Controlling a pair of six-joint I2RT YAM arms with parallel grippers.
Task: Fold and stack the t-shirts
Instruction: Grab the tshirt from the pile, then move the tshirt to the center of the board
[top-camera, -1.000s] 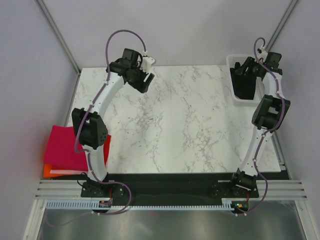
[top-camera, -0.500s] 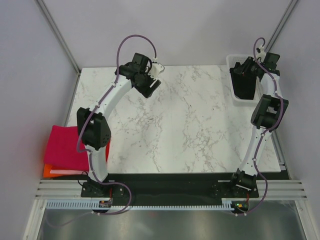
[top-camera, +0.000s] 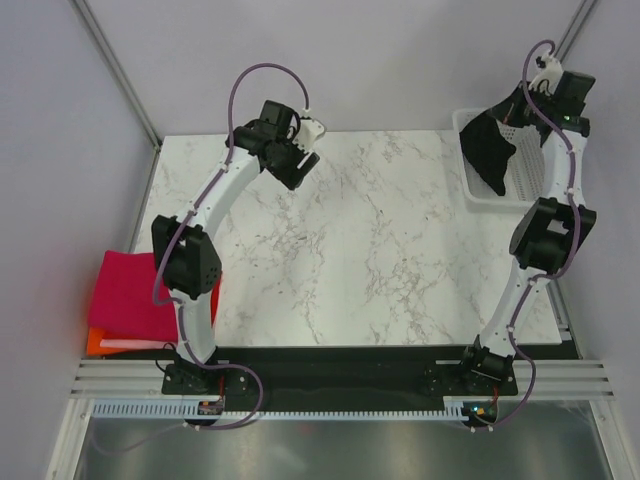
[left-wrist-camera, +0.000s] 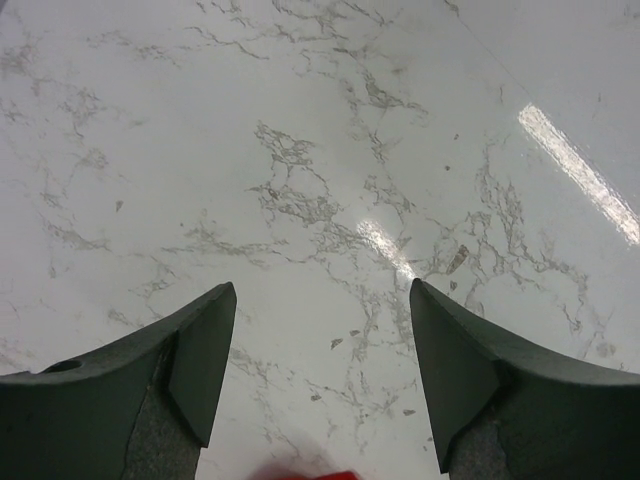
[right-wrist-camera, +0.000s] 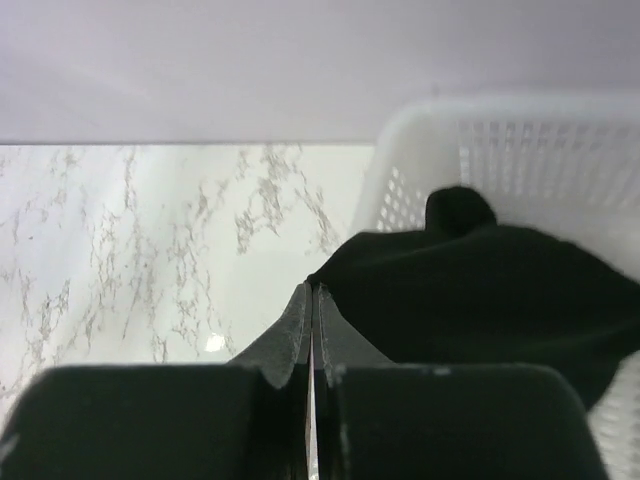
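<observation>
A black t-shirt (top-camera: 492, 155) hangs up out of the white mesh basket (top-camera: 468, 190) at the table's far right. My right gripper (top-camera: 522, 103) is shut on the shirt's top edge. In the right wrist view the fingertips (right-wrist-camera: 312, 290) pinch the black t-shirt (right-wrist-camera: 480, 290) in front of the basket (right-wrist-camera: 520, 150). Folded t-shirts lie stacked on the table's near left corner: magenta (top-camera: 125, 295) on top, red (top-camera: 215, 288) and orange (top-camera: 95, 342) below. My left gripper (top-camera: 298, 160) hovers open over the far left of the table; between its jaws the left gripper (left-wrist-camera: 320, 300) shows only bare marble.
The white marble table (top-camera: 360, 260) spreads between the two arms. A grey wall closes off the far side, and metal frame rails run along the near edge. The right arm's elbow (top-camera: 548, 235) stands beside the basket.
My right gripper has shut on the black t-shirt and risen, pulling it up out of the basket. The left arm has swung a little to the right, still open.
</observation>
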